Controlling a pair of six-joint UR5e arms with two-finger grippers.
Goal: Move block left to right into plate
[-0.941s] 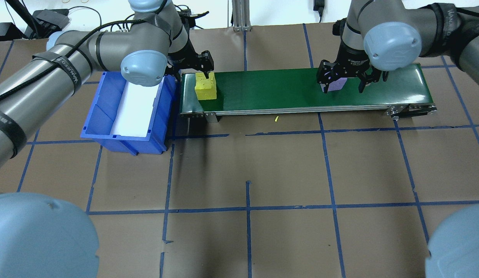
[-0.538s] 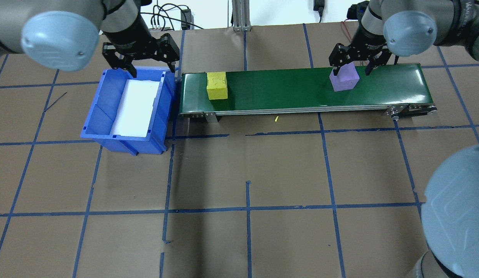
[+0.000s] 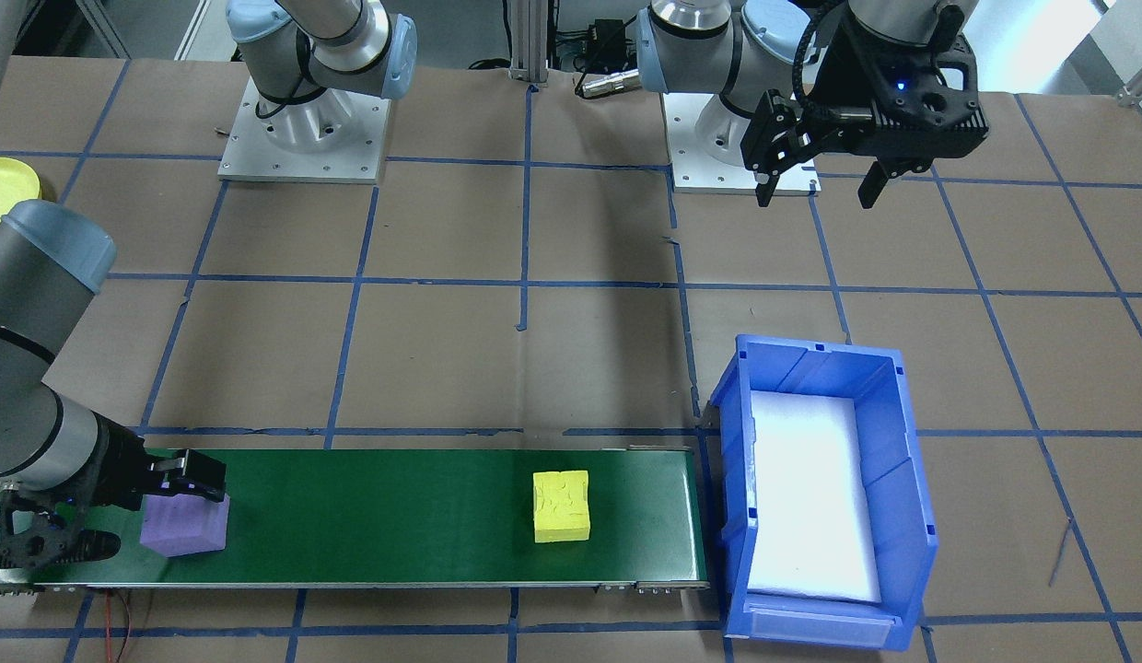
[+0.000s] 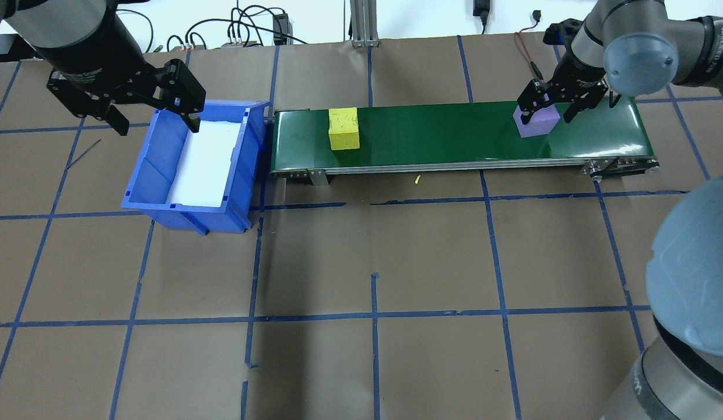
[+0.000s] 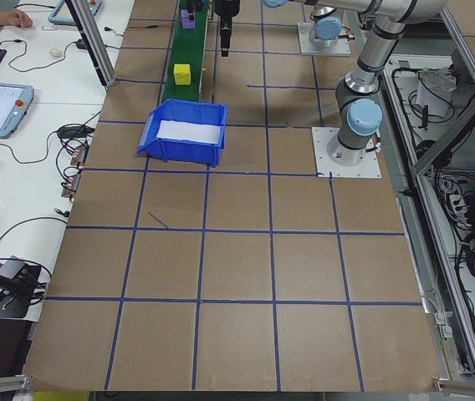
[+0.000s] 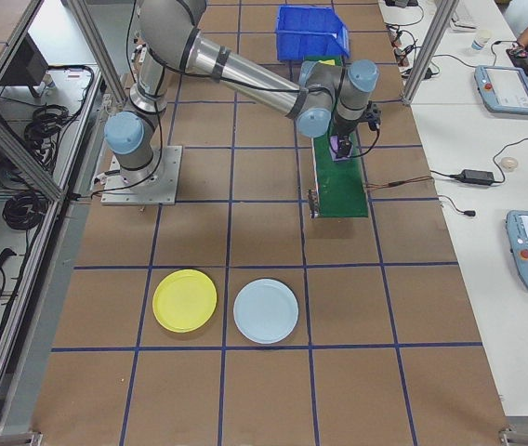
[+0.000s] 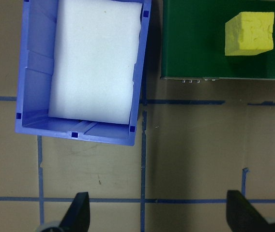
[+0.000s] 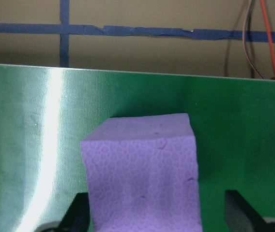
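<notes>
Purple block [image 4: 538, 121] between open right end effector [image 4: 553, 108] fingers.

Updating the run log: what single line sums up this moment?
left gripper: open, above table | right gripper: open, straddling purple block | yellow block: on belt

A purple block [image 3: 182, 526] and a yellow block [image 3: 561, 506] are carried on the green belt [image 3: 378, 516]; the right claw [image 3: 101, 516] seems spread around the purple one.
</notes>
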